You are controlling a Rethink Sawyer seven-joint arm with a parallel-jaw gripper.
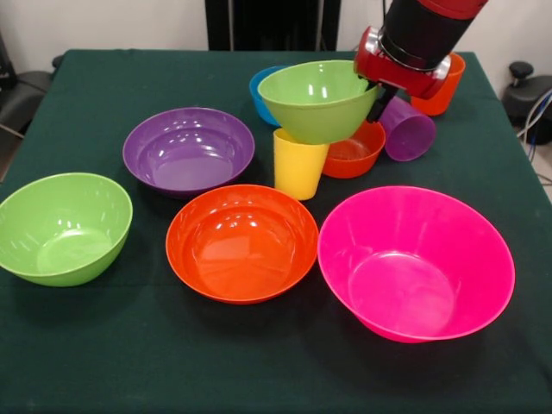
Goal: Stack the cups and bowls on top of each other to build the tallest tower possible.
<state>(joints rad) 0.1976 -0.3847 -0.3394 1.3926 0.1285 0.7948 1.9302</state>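
Green cloth covers my table as the gripper (pixel 377 97), pinched on the rim of the raised green bowl (pixel 317 99) above the yellow cup (pixel 298 163), should, I judge, carry it level and centre it over the large orange bowl (pixel 242 242).

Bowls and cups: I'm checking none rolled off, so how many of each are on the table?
Bowls: 7 (pink, large orange, purple, green on table, green lifted, small orange, blue)
Cups: 3 (yellow, purple, orange)
Total: 10
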